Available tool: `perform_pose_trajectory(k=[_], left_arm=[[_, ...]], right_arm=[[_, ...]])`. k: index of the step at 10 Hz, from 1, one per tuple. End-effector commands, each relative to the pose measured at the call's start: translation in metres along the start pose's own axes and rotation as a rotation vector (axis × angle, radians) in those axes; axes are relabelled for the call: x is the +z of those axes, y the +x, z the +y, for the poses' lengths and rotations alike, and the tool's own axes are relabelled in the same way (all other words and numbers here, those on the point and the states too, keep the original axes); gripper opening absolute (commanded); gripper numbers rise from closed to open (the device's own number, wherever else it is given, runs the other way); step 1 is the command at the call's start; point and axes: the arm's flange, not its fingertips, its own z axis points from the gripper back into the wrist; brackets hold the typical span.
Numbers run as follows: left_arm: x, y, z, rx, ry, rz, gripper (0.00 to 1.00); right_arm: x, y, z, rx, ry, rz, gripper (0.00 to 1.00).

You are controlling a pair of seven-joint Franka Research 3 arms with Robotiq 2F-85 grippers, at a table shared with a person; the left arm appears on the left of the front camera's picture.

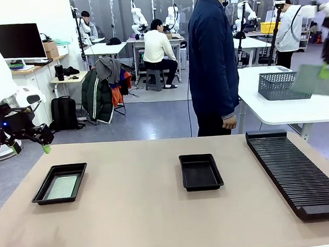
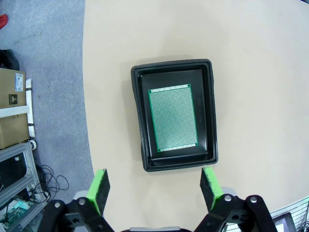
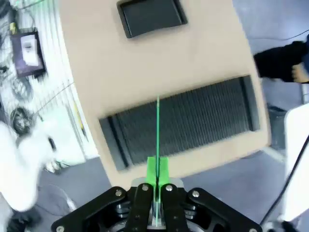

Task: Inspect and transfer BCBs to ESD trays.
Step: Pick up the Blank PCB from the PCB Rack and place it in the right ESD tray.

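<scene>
Near the desk's (image 1: 159,214) left edge, one ESD tray (image 1: 41,195) already holds a BCB (image 2: 173,118) lying flat on its floor. The left hand (image 2: 154,188) hovers above it with its pads spread wide and nothing between them. A second, empty ESD tray (image 1: 200,171) sits mid-desk, and the slotted rack (image 1: 297,170) lies along the right edge. High above that edge the right hand (image 3: 157,176) pinches another BCB (image 1: 317,80) by one edge. The board looks thin, stiff and light, likely slippery on its faces, so a grip on the bare margin, clear of the faces, seems safest.
</scene>
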Motion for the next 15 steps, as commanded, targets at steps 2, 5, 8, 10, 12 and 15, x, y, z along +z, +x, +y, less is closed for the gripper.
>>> perform_pose_trajectory(k=[2,5,8,10,12,15], left_arm=[[-0.001,-0.001,0.0,0.001,0.002,-0.004,1.0],[-0.001,-0.001,0.0,0.001,0.002,-0.004,1.0],[-0.001,-0.001,0.0,0.001,0.002,-0.004,1.0],[-0.001,-0.001,0.0,0.001,0.002,-0.004,1.0],[-0.001,-0.001,0.0,0.001,0.002,-0.004,1.0],[-0.001,-0.001,0.0,0.001,0.002,-0.004,1.0]], right_arm=[[-0.076,0.044,0.005,-0.394,0.138,-0.221,0.02],[-0.16,0.09,0.021,-0.77,0.272,-0.354,0.02],[-0.233,0.134,0.034,-0.946,0.346,-0.41,0.02],[-0.278,0.154,0.042,-1.075,0.326,-0.463,0.02],[-0.309,0.166,0.046,-1.166,0.317,-0.484,0.02],[-0.345,0.172,0.048,-1.189,0.34,-0.484,0.02]])
